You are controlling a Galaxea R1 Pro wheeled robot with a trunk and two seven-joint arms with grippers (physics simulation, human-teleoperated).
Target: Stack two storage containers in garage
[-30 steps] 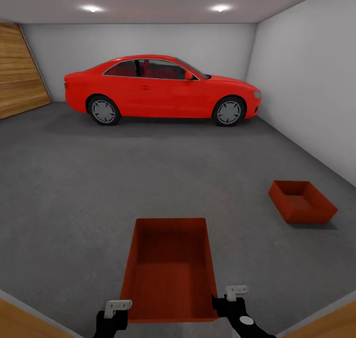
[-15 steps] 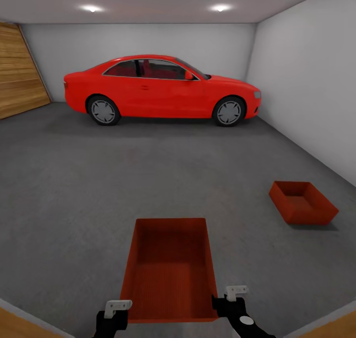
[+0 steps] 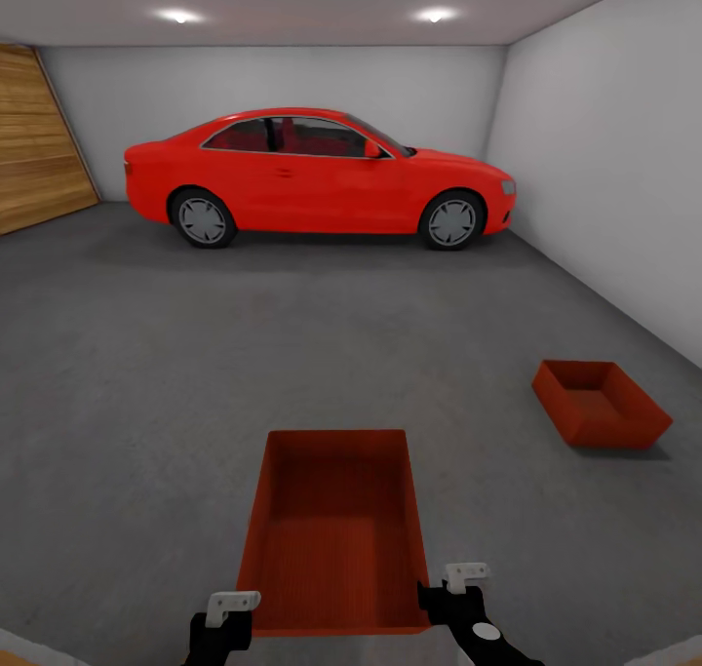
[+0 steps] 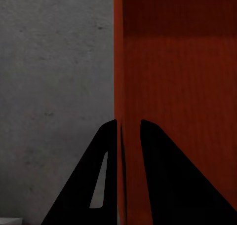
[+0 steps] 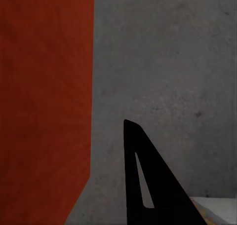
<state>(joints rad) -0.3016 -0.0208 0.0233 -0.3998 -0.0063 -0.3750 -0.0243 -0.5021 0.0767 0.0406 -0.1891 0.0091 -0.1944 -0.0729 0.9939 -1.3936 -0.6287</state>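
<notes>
Held container [image 3: 333,534] in the garage
Left tool [image 4: 129,136] clamps its wall; right tool [image 3: 441,603] grip unclear; 2nd container [image 3: 600,404] on floor [image 3: 292,354]

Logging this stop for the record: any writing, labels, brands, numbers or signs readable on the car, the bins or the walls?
None: no readable text anywhere.
Car: no plate or badge legible.
Held bin and bin on the floor: plain, unlabelled.
Walls: bare.

One bin [image 3: 336,529] is held between both grippers, apparently gripped; another bin [image 3: 600,403] sits on the floor [image 3: 292,354] rightward.
</notes>
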